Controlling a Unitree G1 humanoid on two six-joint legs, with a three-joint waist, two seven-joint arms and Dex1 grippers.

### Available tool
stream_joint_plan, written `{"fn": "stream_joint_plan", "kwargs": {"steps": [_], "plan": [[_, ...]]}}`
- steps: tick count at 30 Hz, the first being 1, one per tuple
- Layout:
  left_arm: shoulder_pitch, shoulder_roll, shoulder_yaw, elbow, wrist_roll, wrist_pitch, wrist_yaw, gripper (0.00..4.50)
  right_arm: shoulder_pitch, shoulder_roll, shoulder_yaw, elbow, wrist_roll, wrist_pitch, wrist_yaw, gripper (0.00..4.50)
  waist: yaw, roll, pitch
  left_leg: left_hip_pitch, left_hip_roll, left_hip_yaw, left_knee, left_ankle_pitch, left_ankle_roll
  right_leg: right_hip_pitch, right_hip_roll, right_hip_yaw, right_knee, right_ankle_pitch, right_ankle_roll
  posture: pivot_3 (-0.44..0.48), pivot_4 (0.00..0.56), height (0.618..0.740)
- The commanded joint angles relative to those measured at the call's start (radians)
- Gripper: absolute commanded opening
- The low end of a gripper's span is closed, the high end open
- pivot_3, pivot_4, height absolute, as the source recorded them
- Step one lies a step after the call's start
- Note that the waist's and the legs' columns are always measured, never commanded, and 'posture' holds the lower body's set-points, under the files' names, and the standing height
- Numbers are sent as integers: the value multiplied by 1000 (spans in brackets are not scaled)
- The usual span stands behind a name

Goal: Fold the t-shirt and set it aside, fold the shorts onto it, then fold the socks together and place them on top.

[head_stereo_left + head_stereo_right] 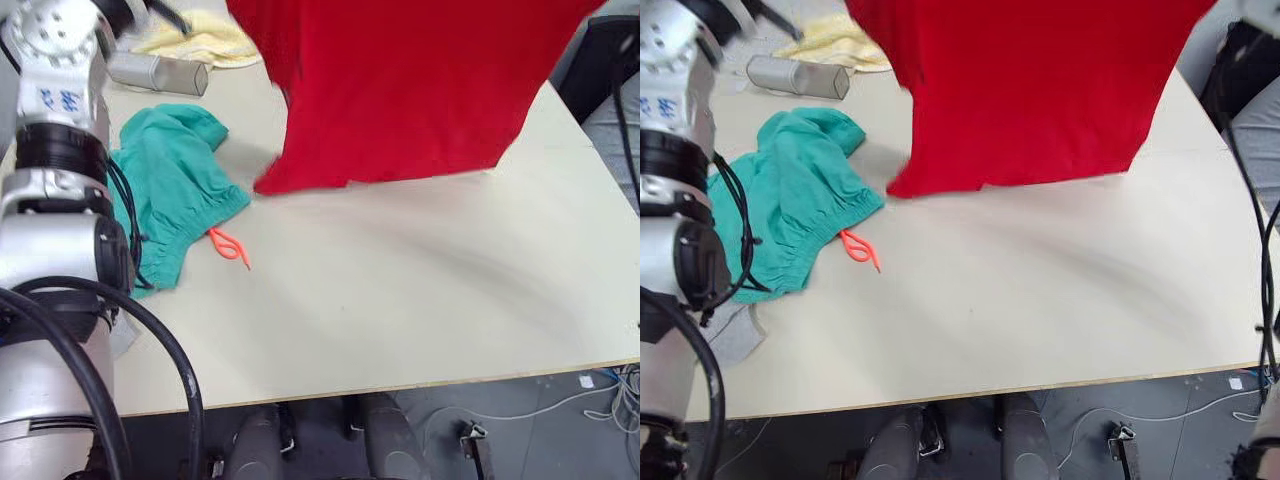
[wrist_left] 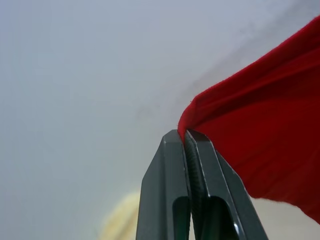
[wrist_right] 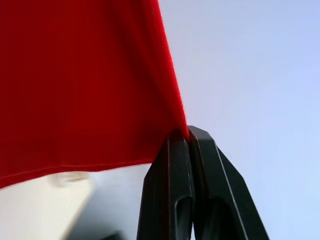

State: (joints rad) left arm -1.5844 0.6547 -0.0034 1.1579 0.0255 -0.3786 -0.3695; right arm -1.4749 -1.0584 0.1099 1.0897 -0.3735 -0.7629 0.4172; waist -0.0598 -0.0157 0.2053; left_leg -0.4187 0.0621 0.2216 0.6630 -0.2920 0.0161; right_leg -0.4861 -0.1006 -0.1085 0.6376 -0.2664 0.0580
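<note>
The red t-shirt (image 1: 400,90) hangs in the air over the far half of the table, its lower edge brushing the tabletop. My left gripper (image 2: 186,134) is shut on one upper corner of the t-shirt (image 2: 260,140). My right gripper (image 3: 186,131) is shut on the other corner of the t-shirt (image 3: 80,85). The teal shorts (image 1: 175,190) lie crumpled on the table's left side, their orange drawstring (image 1: 228,244) trailing toward the middle. A bit of light grey knit, perhaps a sock (image 1: 732,335), lies by the left arm near the front edge; the rest of the socks is hidden.
A pale yellow cloth (image 1: 200,40) and a grey cylinder (image 1: 155,72) lie at the far left of the cream table (image 1: 400,300). The table's front edge runs below, with cables (image 1: 600,395) on the floor at the right.
</note>
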Motion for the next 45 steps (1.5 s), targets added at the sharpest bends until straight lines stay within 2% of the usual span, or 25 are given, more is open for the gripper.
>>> {"fn": "stream_joint_plan", "kwargs": {"steps": [1,4,6,9,10,12,14,17,20,23,24,26,30,32,37,41,45], "plan": [[-81,102,34,20,60,-183,146,0,-86,-81,-16,42,-54,-55,-158,29,0,0,0,0,1,1,-1,0,0,0,2,-1,-1,0,0,0,150,740],[-55,144,30,4,96,-314,179,0,-42,-111,-18,64,-55,-99,-172,29,2,0,0,0,2,6,-2,-1,-1,1,3,-2,-3,-1,-1,0,150,740],[27,161,34,-29,100,-380,168,0,52,-126,-36,78,-17,-128,-136,29,1,0,0,2,2,7,-1,-1,0,6,3,-2,-4,0,0,0,150,740],[224,170,38,-123,87,-440,114,0,226,-128,-69,76,85,-196,-7,29,2,0,1,23,1,8,0,-2,3,29,3,1,-13,2,4,0,150,740],[334,165,48,-190,61,-439,93,0,309,-130,-68,67,111,-232,33,29,1,0,1,32,1,8,0,-2,4,39,3,2,-15,3,5,0,150,740],[569,150,70,-363,6,-400,53,0,489,-110,-82,38,225,-294,175,29,-1,0,1,41,3,10,0,-1,5,46,1,6,-12,5,6,0,150,740],[798,153,75,-567,-17,-356,17,0,640,-104,-89,-2,293,-338,249,29,-1,0,1,47,4,9,-1,-1,6,49,0,9,-10,5,6,0,150,740],[1169,168,107,-883,-74,-262,-45,0,910,-80,-100,-115,479,-351,415,29,-9,0,1,47,4,9,0,0,6,43,0,16,-5,5,6,0,150,740],[1385,205,129,-1064,-102,-209,-119,0,1086,-80,-103,-208,587,-337,520,29,-17,0,1,48,7,9,0,-1,4,42,1,25,-2,3,3,0,150,740],[1558,246,139,-1161,-217,-120,-243,0,1199,-88,-122,-227,609,-340,553,29,-23,0,-1,51,7,9,0,0,2,43,-1,26,-1,5,0,0,150,740],[1616,271,119,-1185,-261,-55,-311,0,1230,-92,-127,-244,625,-335,575,29,-24,1,-2,53,8,9,0,-3,-3,45,-4,26,-1,4,-1,0,150,740],[1692,303,98,-1213,-281,-67,-408,0,1262,-97,-136,-269,635,-324,600,29,-26,2,-2,55,8,9,0,-4,-4,46,-5,26,-1,3,-3,0,150,740],[1836,399,42,-1334,-395,118,-631,0,1301,-106,-158,-287,615,-308,606,29,-25,1,-2,56,9,9,0,-4,-6,45,-4,25,0,2,-5,0,150,740],[1879,430,36,-1386,-417,170,-694,0,1327,-107,-169,-311,620,-299,616,29,-25,1,-2,54,10,9,0,-5,-6,44,-3,25,0,1,-6,0,150,740],[1925,460,24,-1527,-467,340,-760,0,1379,-123,-206,-350,583,-262,585,29,-20,1,-2,51,11,6,1,-5,-7,42,-3,24,0,0,-7,0,150,740],[1873,422,29,-1526,-419,407,-710,0,1366,-146,-257,-313,446,-202,426,29,-23,2,-2,51,11,6,2,-5,-7,42,-3,24,-1,0,-8,0,150,740],[1868,442,39,-1534,-446,472,-774,0,1405,-148,-267,-354,463,-184,444,29,-23,1,-3,51,11,4,2,-5,-7,42,-2,24,-1,-1,-9,0,150,740]]}}
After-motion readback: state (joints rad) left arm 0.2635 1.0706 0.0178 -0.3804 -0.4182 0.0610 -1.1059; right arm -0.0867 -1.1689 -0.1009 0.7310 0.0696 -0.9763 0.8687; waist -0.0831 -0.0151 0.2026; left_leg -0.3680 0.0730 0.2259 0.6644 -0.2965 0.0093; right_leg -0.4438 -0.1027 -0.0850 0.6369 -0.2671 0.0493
